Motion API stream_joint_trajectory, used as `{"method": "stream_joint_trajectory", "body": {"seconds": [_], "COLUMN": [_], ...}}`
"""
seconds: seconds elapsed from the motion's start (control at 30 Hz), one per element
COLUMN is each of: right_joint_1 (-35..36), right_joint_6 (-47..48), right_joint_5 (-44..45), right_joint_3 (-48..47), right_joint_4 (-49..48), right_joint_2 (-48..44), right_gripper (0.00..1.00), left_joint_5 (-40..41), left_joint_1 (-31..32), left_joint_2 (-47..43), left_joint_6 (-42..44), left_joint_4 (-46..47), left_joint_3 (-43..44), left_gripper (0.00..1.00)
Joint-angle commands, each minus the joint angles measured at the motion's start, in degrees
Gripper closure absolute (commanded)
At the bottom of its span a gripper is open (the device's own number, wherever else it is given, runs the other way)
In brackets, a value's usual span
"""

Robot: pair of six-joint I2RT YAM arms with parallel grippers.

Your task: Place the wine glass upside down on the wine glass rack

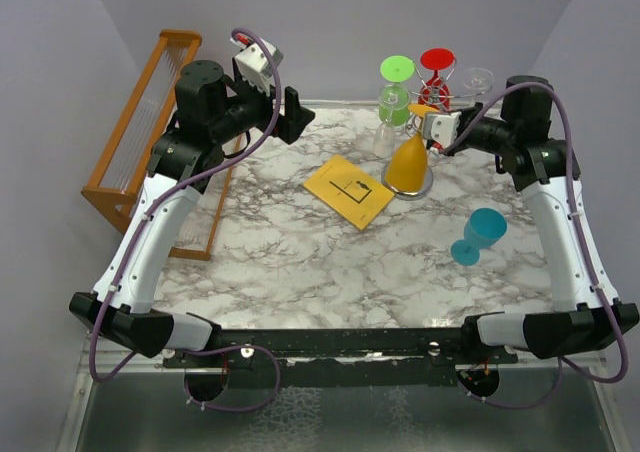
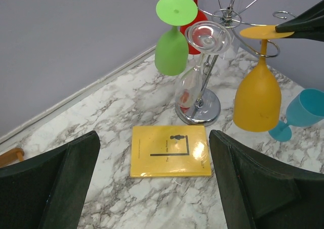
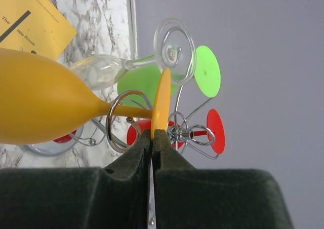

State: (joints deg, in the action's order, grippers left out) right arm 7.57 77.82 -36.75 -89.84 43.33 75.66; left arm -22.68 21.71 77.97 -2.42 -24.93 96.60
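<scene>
The right gripper point(image 3: 152, 132) is clamped shut on the rim of the flat foot of the yellow wine glass point(image 3: 40, 105), its two dark fingers pressed together with the thin disc between them. The glass hangs upside down, bowl towards the marble table point(image 1: 300, 252), and its stem passes through one of the curled wire loops at the top of the wine glass rack point(image 2: 202, 113). Whether the foot already bears on the wire I cannot tell.

Four other glasses hang bowl-down from the same silver stand: a green glass point(image 2: 172, 49), a red glass point(image 1: 437, 59) behind it, and two clear glasses, one close against the twisted stem. A blue glass point(image 1: 480, 234) sits on the marble to the right of the rack, apart from its shiny round base.

The left gripper point(image 2: 154, 183) is raised over the left rear of the table with its jaws spread wide and nothing between them. A yellow book point(image 1: 350, 190) lies flat just left of the rack's base. An orange-brown wooden slatted rack point(image 1: 140, 132) stands at the table's left edge.
</scene>
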Motion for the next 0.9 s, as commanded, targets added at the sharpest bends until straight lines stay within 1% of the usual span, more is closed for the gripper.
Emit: {"method": "stream_joint_trajectory", "body": {"seconds": [0.0, 0.2, 0.47, 0.6, 0.77, 0.87], "right_joint_1": [0.5, 0.5, 0.5, 0.5, 0.5, 0.5], "right_joint_6": [-1.4, -1.9, -4.3, -4.6, -4.7, -5.0], "right_joint_5": [-0.8, 1.7, 10.2, 12.1, 13.5, 13.2], "right_joint_3": [-1.9, -0.9, 0.7, 2.0, 4.2, 5.1], "right_joint_4": [1.8, 2.3, 1.6, 1.1, -0.3, -0.8], "right_joint_2": [-2.6, -3.7, -5.8, -6.4, -6.5, -6.4], "right_gripper": [0.99, 0.99, 0.98, 0.90, 0.86, 0.85], "left_joint_5": [-2.0, -2.4, -2.6, -3.0, -3.3, -3.3], "left_joint_1": [-0.4, -0.4, -0.3, -0.3, -0.4, -0.4], "left_joint_2": [-0.9, -0.7, -0.8, -0.7, -0.8, -0.9], "left_joint_6": [0.3, 0.3, 0.3, 0.3, 0.3, 0.4], "left_joint_4": [2.1, 2.2, 2.1, 2.2, 2.4, 2.4], "left_joint_3": [-0.9, -1.0, -1.2, -1.3, -1.8, -1.9], "left_gripper": [0.08, 0.08, 0.08, 0.08, 0.08, 0.08]}}
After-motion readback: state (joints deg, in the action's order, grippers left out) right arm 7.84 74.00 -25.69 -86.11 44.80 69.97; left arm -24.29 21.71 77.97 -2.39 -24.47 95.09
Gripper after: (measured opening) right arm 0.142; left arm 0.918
